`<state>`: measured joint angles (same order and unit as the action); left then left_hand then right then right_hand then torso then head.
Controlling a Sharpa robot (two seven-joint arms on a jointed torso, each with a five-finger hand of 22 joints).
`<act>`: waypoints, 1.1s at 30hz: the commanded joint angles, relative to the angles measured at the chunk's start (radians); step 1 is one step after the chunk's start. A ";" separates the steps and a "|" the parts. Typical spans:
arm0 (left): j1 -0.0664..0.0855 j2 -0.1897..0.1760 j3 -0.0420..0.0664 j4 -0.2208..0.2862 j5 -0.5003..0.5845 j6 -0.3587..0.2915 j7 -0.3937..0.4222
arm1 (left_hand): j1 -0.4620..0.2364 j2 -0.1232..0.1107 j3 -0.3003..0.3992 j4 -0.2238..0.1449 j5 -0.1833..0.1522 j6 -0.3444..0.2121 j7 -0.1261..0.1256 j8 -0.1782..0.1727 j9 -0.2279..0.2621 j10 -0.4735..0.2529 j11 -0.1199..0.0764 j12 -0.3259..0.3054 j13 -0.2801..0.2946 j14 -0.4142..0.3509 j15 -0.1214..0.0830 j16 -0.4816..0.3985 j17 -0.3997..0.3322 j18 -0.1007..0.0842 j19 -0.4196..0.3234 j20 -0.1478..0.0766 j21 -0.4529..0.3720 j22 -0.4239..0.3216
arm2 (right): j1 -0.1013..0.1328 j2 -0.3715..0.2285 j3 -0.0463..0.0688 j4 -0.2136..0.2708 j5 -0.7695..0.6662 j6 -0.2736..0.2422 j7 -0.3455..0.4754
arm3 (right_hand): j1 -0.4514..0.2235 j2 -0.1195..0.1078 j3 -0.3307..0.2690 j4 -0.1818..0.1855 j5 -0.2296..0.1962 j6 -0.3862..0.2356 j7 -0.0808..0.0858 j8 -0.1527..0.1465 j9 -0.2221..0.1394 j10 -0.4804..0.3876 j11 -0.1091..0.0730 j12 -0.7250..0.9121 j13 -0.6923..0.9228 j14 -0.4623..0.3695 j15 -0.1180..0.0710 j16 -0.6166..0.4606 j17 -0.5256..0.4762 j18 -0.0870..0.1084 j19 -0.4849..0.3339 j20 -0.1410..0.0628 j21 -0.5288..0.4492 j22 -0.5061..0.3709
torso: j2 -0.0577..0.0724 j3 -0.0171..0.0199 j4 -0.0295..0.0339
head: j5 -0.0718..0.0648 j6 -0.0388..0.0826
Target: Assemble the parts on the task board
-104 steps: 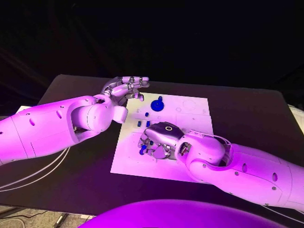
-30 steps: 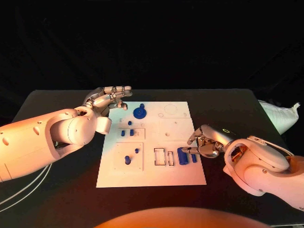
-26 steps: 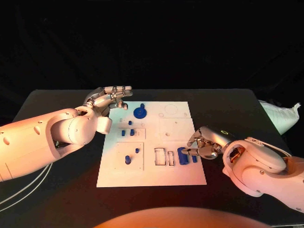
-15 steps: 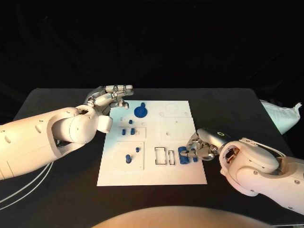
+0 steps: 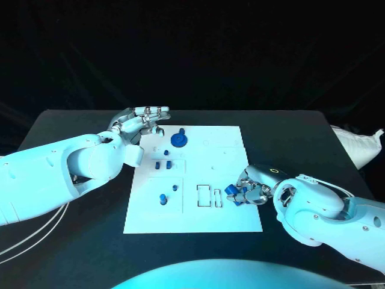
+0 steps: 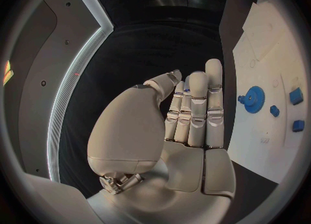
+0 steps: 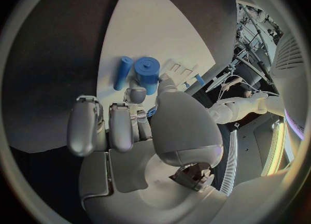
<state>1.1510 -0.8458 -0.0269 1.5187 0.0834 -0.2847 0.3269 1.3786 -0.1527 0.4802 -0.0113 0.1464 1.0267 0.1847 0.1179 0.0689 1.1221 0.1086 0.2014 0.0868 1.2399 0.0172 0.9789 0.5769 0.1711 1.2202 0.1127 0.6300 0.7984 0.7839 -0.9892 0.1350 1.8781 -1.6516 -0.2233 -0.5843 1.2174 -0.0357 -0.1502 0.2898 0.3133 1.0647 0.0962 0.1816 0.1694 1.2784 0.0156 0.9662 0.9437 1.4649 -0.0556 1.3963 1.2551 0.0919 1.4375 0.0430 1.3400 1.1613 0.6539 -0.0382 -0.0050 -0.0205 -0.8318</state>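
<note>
The white task board (image 5: 220, 158) lies mid-table. A blue gear (image 5: 180, 139) stands near its far edge, and small blue parts (image 5: 162, 164) sit in its left half. My right hand (image 5: 255, 186) rests at the board's near right, fingers curled in. In the right wrist view a bit of a blue part (image 7: 150, 111) shows pinched between thumb and finger. Just beyond the fingers lie a blue cylinder (image 7: 147, 71) and a thin blue peg (image 7: 122, 72). My left hand (image 5: 145, 118) hovers off the board's far left corner, fingers straight and holding nothing; the gear (image 6: 254, 98) lies beside it.
Two empty rectangular slots (image 5: 210, 197) are cut in the board just left of my right hand. A white bag (image 5: 359, 146) lies at the table's right edge. Cables (image 5: 23, 241) hang off the near left side.
My right hand has moved right across the board, closing on the blue parts at its right side. The left hand has stayed where it was.
</note>
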 commanded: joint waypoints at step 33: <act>-0.002 0.003 0.000 0.001 -0.004 0.025 0.001 | -0.003 0.009 -0.006 -0.001 0.001 -0.009 0.000 0.006 0.000 -0.008 -0.001 0.004 0.002 -0.010 0.000 -0.005 -0.003 0.011 -0.006 0.002 -0.006 -0.001 | -0.017 0.059 -0.001 0.050 0.102 -0.162 -0.010 | 0.039 0.086 -0.015 0.002 0.079 0.041 -0.025 0.044 0.070 0.068 -0.023 0.097 0.141 0.059 -0.022 0.022 0.024 -0.018 0.011 -0.016 0.023 0.029 | -0.001 -0.0013 0.0003 | 0.010 -0.004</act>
<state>1.1489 -0.8451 -0.0273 1.5187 0.0832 -0.2795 0.3242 1.3786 -0.1527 0.4802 -0.0113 0.1464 1.0267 0.1848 0.1179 0.0689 1.1221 0.1086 0.2014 0.0874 1.2387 0.0184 0.9789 0.5753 0.1711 1.2202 0.1127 0.6300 0.7986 0.7671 -0.9334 0.1344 1.9299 -1.5885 -0.4221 -0.5865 1.2576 0.0432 -0.1601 0.2911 0.3969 1.1020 0.0732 0.2234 0.2006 1.3431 -0.0062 1.0690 1.0841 1.4647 -0.0700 1.4138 1.2776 0.0920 1.4465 0.0341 1.3565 1.1890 0.6529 -0.0389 -0.0045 -0.0112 -0.8354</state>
